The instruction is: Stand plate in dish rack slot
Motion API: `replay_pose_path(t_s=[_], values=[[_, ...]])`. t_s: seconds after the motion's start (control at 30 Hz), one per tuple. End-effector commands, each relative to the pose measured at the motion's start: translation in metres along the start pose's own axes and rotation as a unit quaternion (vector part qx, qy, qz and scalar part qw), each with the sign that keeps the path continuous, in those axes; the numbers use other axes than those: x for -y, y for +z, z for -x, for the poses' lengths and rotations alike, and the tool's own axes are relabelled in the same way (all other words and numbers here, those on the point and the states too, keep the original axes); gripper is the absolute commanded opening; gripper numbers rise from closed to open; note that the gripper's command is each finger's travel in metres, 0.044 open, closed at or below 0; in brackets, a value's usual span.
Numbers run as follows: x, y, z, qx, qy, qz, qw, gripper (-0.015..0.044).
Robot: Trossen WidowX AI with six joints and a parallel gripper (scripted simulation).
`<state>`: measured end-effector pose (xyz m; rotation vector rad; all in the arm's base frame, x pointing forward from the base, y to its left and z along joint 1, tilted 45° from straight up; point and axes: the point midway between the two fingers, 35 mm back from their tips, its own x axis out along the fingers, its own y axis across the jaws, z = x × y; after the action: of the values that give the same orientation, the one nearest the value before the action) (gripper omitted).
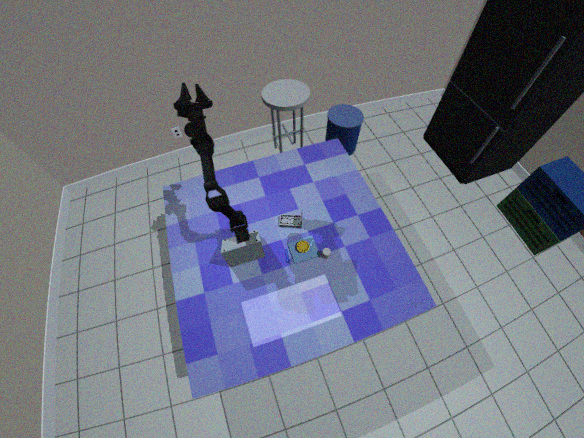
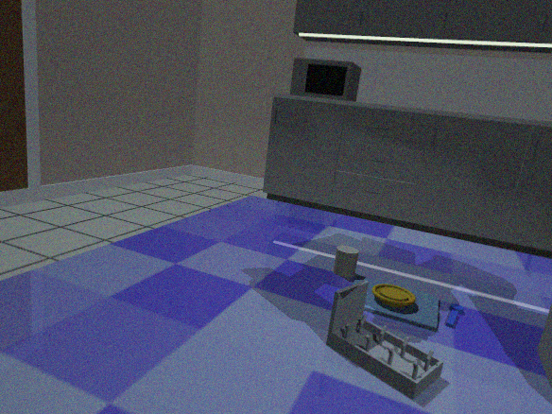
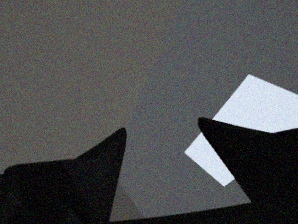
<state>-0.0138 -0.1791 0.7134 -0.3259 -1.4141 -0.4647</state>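
The yellow plate (image 1: 302,246) (image 2: 393,295) lies on a light blue mat (image 1: 311,257) (image 2: 427,318). The grey dish rack (image 1: 290,221) (image 2: 378,363) stands on the checkered table top beside the mat, with short pegs along it and a tall panel at one end. Its slots hold no plate. My gripper (image 1: 191,86) (image 3: 162,126) is open and empty, high up at the end of the raised arm, far from plate and rack. The wrist view shows only the ceiling, a wall and a bright panel beyond the fingers.
A whitish cylinder (image 1: 326,252) (image 2: 346,262) stands beside the mat. A small blue object (image 1: 288,260) (image 2: 454,316) lies at the mat's other side. The arm stands on a grey base block (image 1: 244,254). A round stool (image 1: 286,94) and a blue bin (image 1: 344,125) stand beyond the table.
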Motion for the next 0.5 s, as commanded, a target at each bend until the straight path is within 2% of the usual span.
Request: replay_pose_path(t_s=[0.0, 0.47], values=[[-0.035, 0.024, -0.002, 0.025, 0.041, 0.005, 0.999, 0.0400], [-0.161, 0.064, 0.003, 0.058, 0.180, 0.084, 0.978, 0.0400]])
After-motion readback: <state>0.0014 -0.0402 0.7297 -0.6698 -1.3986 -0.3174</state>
